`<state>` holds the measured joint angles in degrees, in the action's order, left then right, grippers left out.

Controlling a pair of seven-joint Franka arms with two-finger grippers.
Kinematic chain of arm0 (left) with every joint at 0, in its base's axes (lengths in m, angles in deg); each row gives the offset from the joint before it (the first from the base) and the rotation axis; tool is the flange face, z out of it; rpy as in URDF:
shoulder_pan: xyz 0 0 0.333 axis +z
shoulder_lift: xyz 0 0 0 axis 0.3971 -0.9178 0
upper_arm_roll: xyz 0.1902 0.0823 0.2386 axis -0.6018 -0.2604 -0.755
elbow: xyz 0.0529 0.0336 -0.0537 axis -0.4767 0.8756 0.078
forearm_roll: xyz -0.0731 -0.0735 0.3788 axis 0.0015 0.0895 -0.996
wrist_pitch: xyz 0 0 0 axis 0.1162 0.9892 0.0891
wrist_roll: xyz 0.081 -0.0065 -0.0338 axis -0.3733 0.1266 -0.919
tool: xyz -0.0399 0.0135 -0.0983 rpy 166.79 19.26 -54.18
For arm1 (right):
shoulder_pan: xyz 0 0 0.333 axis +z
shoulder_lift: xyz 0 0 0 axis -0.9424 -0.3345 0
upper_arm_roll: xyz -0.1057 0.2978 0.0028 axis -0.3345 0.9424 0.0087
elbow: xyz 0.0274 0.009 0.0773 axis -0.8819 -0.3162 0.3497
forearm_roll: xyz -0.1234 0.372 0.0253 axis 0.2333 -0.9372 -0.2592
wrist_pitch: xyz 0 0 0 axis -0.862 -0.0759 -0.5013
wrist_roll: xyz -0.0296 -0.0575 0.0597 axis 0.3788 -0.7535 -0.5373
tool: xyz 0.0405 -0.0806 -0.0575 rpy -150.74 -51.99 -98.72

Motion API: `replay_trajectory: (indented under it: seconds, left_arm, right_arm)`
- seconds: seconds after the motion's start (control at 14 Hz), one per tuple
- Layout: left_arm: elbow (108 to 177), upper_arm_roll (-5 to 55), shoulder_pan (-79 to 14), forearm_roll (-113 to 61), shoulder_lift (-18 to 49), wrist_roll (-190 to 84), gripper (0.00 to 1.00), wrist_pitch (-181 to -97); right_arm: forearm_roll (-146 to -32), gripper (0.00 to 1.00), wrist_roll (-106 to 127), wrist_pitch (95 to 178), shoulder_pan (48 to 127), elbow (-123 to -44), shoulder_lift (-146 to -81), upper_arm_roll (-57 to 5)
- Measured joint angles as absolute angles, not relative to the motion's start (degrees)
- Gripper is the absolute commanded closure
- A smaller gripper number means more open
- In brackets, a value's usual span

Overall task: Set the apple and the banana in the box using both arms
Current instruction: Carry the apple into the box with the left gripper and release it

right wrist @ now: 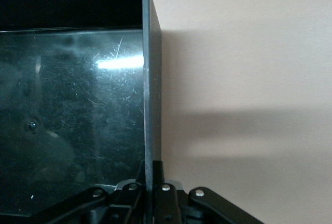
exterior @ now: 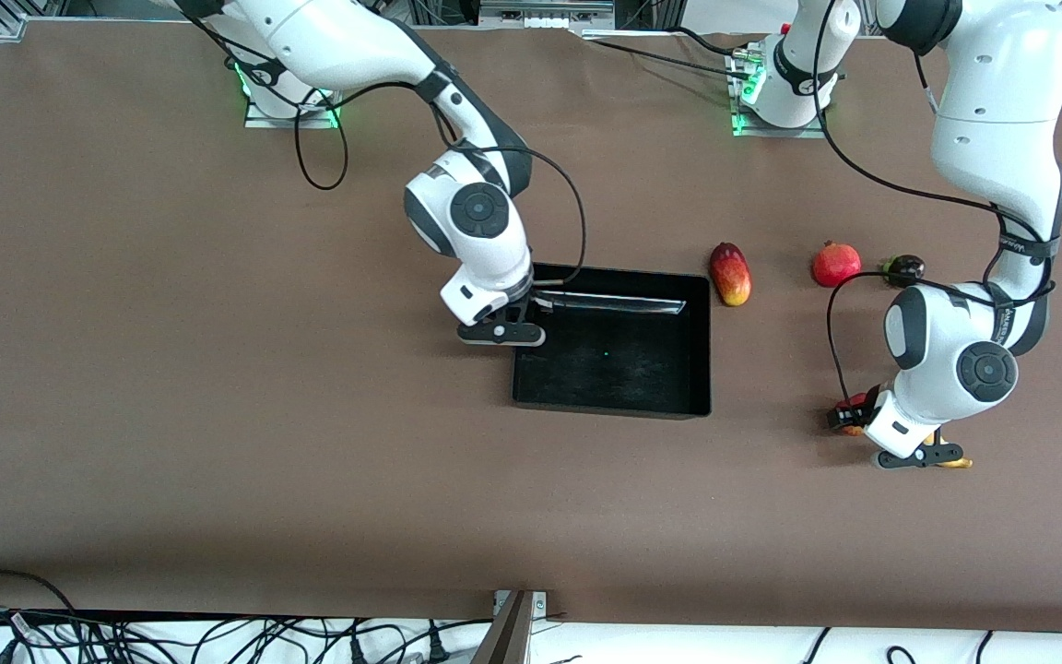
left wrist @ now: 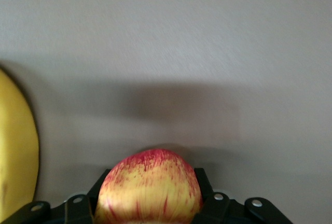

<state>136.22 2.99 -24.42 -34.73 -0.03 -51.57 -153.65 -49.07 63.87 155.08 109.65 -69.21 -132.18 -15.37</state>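
The apple (exterior: 855,407), red with yellow streaks, sits between the fingers of my left gripper (exterior: 874,426) near the left arm's end of the table. In the left wrist view the left gripper (left wrist: 150,195) is shut on the apple (left wrist: 150,185). The yellow banana (exterior: 958,463) lies right beside it, mostly hidden under the hand, and also shows in the left wrist view (left wrist: 15,151). The black box (exterior: 706,350) stands mid-table with nothing in it. My right gripper (exterior: 505,334) is shut on the box wall at the right arm's end; the right wrist view shows the gripper (right wrist: 152,171) pinching that wall (right wrist: 151,79).
A red-yellow mango (exterior: 731,274) lies beside the box toward the left arm's end. A red pomegranate (exterior: 836,264) and a small dark fruit (exterior: 905,269) lie farther from the camera than the apple. Cables run along the table's front edge.
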Motion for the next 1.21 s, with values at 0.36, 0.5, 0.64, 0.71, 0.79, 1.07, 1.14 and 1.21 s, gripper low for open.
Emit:
replay_trajectory:
  seconds: [0.36,0.5,0.64,0.71,0.79,1.07,1.14,1.21]
  left_arm:
    - [135.17,3.69,-31.60,-34.70,10.51,-60.47,1.00,-137.27]
    - [135.23,3.91,-35.91,-34.69,11.69,-67.83,1.00,-135.88]
    - [135.47,3.94,-40.53,-34.56,11.51,-75.04,1.00,-135.86]
    - [135.61,3.92,-42.84,-34.24,11.37,-78.13,1.00,-135.86]
    - [135.74,3.88,-44.89,-33.87,11.25,-80.85,1.00,-135.86]
    - [136.18,3.84,-50.90,-31.98,10.91,-87.54,1.00,-135.86]
    - [136.24,3.85,-52.40,-31.24,10.49,-88.58,1.00,-135.88]
    - [136.23,3.88,-53.82,-30.41,9.92,-89.34,1.00,-136.00]
  right_arm:
    - [-47.24,0.00,63.94,158.67,110.85,-67.81,-133.51,-16.06]
    - [-47.10,0.00,63.91,158.84,110.80,-67.04,-133.36,-16.82]
    - [-47.10,0.00,63.19,154.92,109.61,-65.77,-131.83,-17.93]
    - [-47.13,0.00,61.21,150.64,108.18,-65.21,-130.19,-18.03]
    - [-47.74,0.00,57.99,146.61,106.39,-64.79,-128.07,-18.05]
    - [-56.51,0.00,42.39,134.38,97.92,-64.60,-119.10,-18.59]
    - [-57.07,0.00,39.85,131.76,95.30,-64.62,-117.51,-18.67]
    - [-57.24,0.00,37.88,129.62,92.75,-64.64,-116.24,-18.81]
